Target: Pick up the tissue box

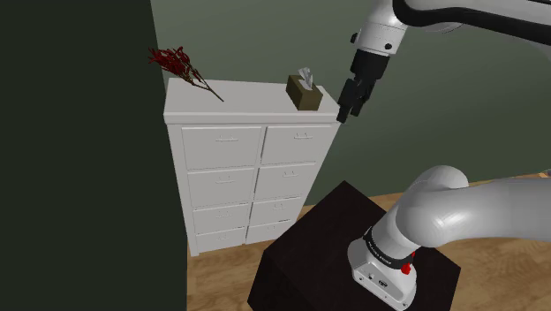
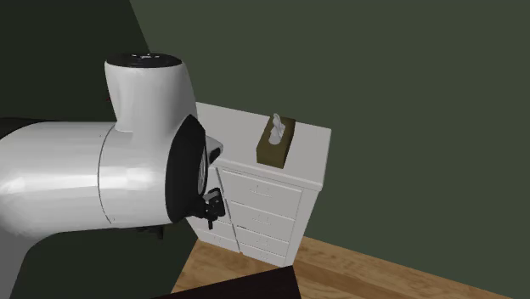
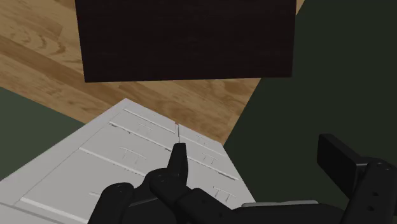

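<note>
The tissue box (image 1: 304, 93) is olive-brown with a white tissue sticking out of its top. It stands upright on the white dresser (image 1: 247, 99), near the end at the shoulder view's right. In the second exterior view the tissue box (image 2: 276, 143) sits close to the dresser's (image 2: 316, 144) edge. My black gripper (image 1: 350, 113) hangs in front of the dresser, at about top height, beside the box and apart from it. In the wrist view the gripper (image 3: 257, 162) is open with nothing between its fingers (image 3: 179, 159), looking down the drawer fronts (image 3: 121, 153).
A red dried branch (image 1: 181, 66) lies on the dresser's other end. A dark wall panel (image 1: 79, 150) stands at the shoulder view's left, and a green wall is behind the dresser. The black stand (image 1: 344, 256) rests on the wooden floor (image 3: 38, 38) below.
</note>
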`<state>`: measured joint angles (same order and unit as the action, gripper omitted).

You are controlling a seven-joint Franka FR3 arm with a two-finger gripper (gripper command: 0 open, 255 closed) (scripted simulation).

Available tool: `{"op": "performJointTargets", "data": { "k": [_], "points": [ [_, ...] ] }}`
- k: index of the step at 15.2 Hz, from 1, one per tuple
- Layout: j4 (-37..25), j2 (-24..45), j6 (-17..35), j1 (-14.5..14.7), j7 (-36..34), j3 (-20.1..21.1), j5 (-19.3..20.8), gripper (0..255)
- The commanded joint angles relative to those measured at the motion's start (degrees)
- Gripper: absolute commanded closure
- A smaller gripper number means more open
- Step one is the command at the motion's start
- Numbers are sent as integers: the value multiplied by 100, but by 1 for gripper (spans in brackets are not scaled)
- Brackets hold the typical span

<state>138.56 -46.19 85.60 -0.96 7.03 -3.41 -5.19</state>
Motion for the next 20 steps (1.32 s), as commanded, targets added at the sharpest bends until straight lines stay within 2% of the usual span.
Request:
{"op": "performJointTargets", "data": {
  "k": [1, 10, 20],
  "points": [
    [0, 0, 0, 0, 0, 0, 0, 0],
    [-628, 1472, 986, -97, 1084, -426, 1010, 0],
    [-1890, 3261, 1884, -180, 2040, -758, 1768, 0]
  ]
}}
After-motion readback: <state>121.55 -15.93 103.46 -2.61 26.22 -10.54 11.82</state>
